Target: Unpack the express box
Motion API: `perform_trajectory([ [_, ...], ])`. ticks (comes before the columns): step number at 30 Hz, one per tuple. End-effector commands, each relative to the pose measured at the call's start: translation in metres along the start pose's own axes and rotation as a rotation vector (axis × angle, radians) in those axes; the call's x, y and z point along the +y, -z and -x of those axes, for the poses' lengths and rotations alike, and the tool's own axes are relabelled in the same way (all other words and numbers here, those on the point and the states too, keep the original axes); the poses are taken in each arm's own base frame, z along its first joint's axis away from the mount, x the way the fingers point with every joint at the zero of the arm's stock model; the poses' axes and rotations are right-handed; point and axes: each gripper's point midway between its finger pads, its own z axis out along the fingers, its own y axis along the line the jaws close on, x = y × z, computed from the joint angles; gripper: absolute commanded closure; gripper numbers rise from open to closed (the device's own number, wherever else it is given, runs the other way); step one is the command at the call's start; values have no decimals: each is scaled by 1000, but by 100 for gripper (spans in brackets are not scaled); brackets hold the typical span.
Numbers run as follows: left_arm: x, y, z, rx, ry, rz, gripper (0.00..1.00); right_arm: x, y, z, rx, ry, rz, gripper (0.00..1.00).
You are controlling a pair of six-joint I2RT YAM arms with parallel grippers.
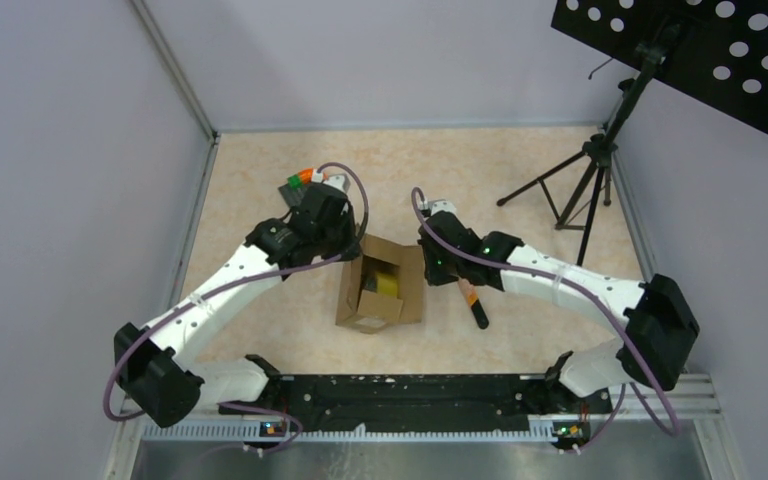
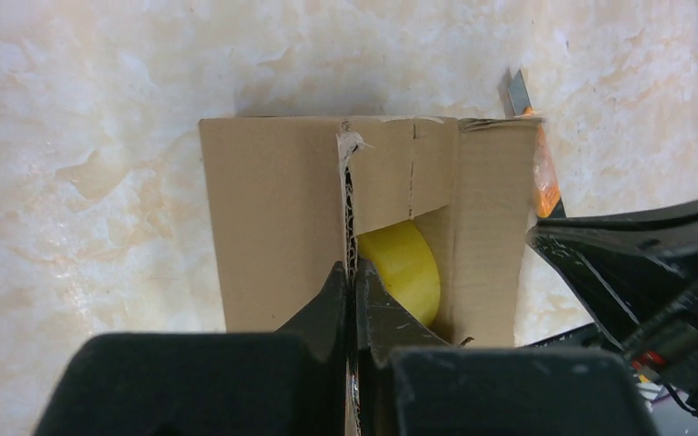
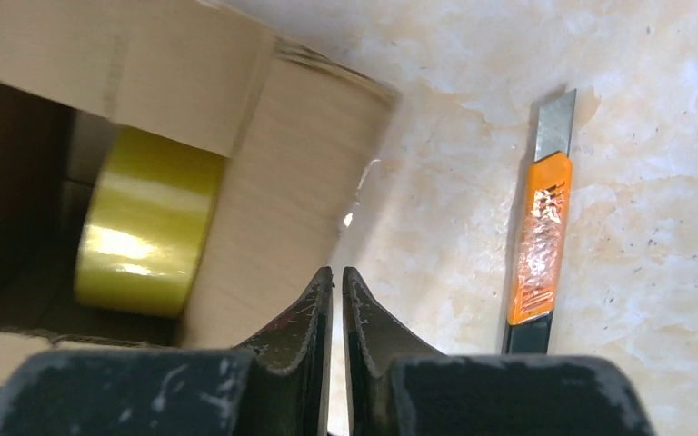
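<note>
Currently the express box sits mid-table betw. the two arms, flaps open, w/ a yellow tape roll inside & an orange utility knife lying on the table just beside its R side. L gripper is clenched on the thin edge of a cardboard flap at the box's far-left end. R gripper has its fingers drawn almost together, only a slit betw. them, right at the R flap's edge; can't tell if it nips the flap.
</note>
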Motion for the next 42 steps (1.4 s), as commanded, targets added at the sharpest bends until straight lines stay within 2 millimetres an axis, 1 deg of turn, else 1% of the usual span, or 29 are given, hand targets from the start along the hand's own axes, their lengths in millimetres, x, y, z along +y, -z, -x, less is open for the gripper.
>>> perform_trajectory([
  [1, -20, 6, 51, -138, -19, -72, 100, 3, -27, 6, -19, -86, 88, 94],
  [4, -31, -2, 54, -118, -44, -112, 100, 16, -42, 10, -33, -94, 156, 94],
  [6, -43, -11, 49, -85, -58, -176, 100, 24, -53, 9, -20, -99, 189, 95],
  [7, -48, -16, 47, -76, -54, -199, 100, 25, -60, 6, -3, -100, 184, 97],
  [9, -48, -27, 40, -42, -36, -202, 100, 19, -68, 5, 18, -100, 137, 100],
  [11, -44, -37, 34, -19, -9, -176, 100, 11, -66, 5, 12, -117, 114, 99],
  [14, -36, -46, 30, -10, 25, -137, 100, -2, -53, 6, -11, -150, 92, 96],
  [16, -35, -47, 30, -12, 28, -136, 100, -12, -35, 12, -45, -160, 57, 93],
  [18, -37, -49, 29, -10, 28, -144, 100, -14, -15, 20, -88, -171, 65, 89],
  [21, -39, -52, 26, 5, 25, -156, 100, -7, 18, 44, -181, -203, 131, 82],
  [22, -40, -53, 25, 9, 25, -165, 100, -1, 26, 51, -206, -212, 165, 80],
  [24, -41, -55, 23, 15, 28, -172, 100, 14, 32, 59, -226, -216, 245, 77],
  [26, -42, -55, 24, 11, 29, -178, 100, 27, 27, 59, -206, -217, 295, 75],
  [30, -44, -55, 27, 3, 29, -180, 100, 39, 5, 51, -155, -220, 325, 70],
  [32, -44, -55, 27, 3, 31, -182, 100, 42, -5, 47, -138, -229, 336, 66],
  [34, -45, -56, 26, 8, 34, -188, 100, 45, -14, 42, -121, -241, 347, 59],
  [36, -46, -56, 25, 11, 37, -194, 100, 49, -19, 39, -114, -252, 367, 52],
  [37, -46, -57, 24, 13, 38, -196, 100, 53, -20, 41, -125, -253, 377, 50],
  [39, -46, -58, 23, 15, 41, -195, 100, 56, -23, 39, -126, -250, 368, 47],
  [42, -47, -58, 23, 16, 51, -199, 100, 56, -33, 31, -105, -233, 319, 46],
])
